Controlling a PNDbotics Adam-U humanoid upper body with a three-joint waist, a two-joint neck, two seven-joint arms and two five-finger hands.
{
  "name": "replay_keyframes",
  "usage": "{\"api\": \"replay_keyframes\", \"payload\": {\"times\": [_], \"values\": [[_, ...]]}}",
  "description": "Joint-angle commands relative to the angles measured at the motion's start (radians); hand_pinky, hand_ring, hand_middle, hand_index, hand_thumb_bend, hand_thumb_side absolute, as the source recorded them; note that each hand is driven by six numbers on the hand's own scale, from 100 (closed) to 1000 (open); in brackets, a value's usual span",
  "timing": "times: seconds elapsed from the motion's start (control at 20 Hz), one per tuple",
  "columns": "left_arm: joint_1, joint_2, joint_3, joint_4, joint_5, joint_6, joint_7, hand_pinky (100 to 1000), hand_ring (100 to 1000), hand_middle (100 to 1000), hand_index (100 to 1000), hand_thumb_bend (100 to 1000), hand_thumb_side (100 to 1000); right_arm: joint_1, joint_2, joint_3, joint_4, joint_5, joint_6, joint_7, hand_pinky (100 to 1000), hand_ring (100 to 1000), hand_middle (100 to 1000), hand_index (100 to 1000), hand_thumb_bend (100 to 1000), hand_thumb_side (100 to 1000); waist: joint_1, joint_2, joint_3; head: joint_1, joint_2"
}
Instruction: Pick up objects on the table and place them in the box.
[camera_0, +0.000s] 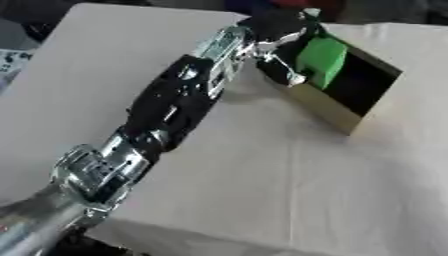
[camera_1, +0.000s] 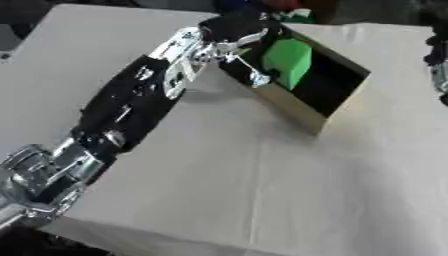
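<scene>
Progress, left eye view: the left hand (camera_0: 278, 35) is reaching across the table (camera_0: 289, 170) to the far side, where the box (camera_0: 350, 95) is standing with its dark opening facing up and right. A green block (camera_0: 321, 61) is sitting at the box's near-left rim, mostly over the dark interior. The hand's fingers are curling round the block's left side, so I am reading the hand as grasping the block, not released. Whether the block is already resting on the box floor or hanging in the hand, I cannot tell. No other loose object is showing on the cloth in this view, so my judgement is that the placing step is nearly finished: what is left is letting go and drawing the arm back. Anything beyond the table edges is too blurred to name.

Right eye view: the same left hand (camera_1: 234, 31) is showing slightly further left, with silver fingers (camera_1: 254, 75) hooking down beside the green block (camera_1: 289, 60). The block is lying inside the box (camera_1: 325, 102) mouth, touching or just beside the near-left wall; the contact itself is hidden. The fingers are only partly bent, closing on the block rather than clenching into a fist. At the right edge a dark and silver piece (camera_1: 437, 65) is appearing, probably the right hand or wrist; its fingers are not showing, so I cannot tell its state. The table (camera_1: 262, 190) is showing nothing else to pick up.
</scene>
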Motion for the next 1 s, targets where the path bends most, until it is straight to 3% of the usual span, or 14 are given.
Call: {"api": "replay_keyframes", "payload": {"times": [0.05, 0.45, 0.7, 0.85, 1.0], "values": [[-0.015, 0.005, 0.009, 0.0, -0.03, 0.009, 0.044, 711, 667, 665, 837, 253, 388, -0.021, -0.011, -0.006, -0.01, -0.006, -0.002, 0.003, 626, 851, 600, 787, 100, 414, -0.002, -0.015, -0.001, -0.001, -0.002], [-0.009, 0.001, 0.007, 0.034, -0.042, -0.011, -0.038, 746, 720, 736, 893, 316, 490, -0.021, -0.01, -0.006, -0.008, -0.004, -0.003, 0.003, 626, 851, 599, 788, 100, 413, -0.001, -0.016, -0.005, -0.002, -0.002], [-0.013, 0.01, 0.012, 0.019, -0.044, -0.006, -0.064, 758, 736, 773, 924, 471, 623, -0.02, -0.011, -0.007, -0.006, -0.003, -0.003, 0.003, 626, 851, 599, 788, 100, 413, 0.0, -0.018, -0.005, -0.003, -0.003], [-0.015, 0.015, 0.015, 0.01, -0.043, 0.0, -0.061, 760, 738, 778, 930, 505, 645, -0.02, -0.011, -0.007, -0.006, -0.002, -0.003, 0.003, 627, 851, 599, 788, 100, 412, 0.0, -0.018, -0.005, -0.002, -0.004], [-0.014, 0.022, 0.018, -0.004, -0.029, 0.002, -0.052, 755, 725, 763, 925, 479, 623, -0.021, -0.011, -0.008, -0.005, -0.002, -0.003, 0.003, 627, 851, 599, 788, 100, 411, -0.001, -0.018, -0.004, -0.002, -0.004]]}}
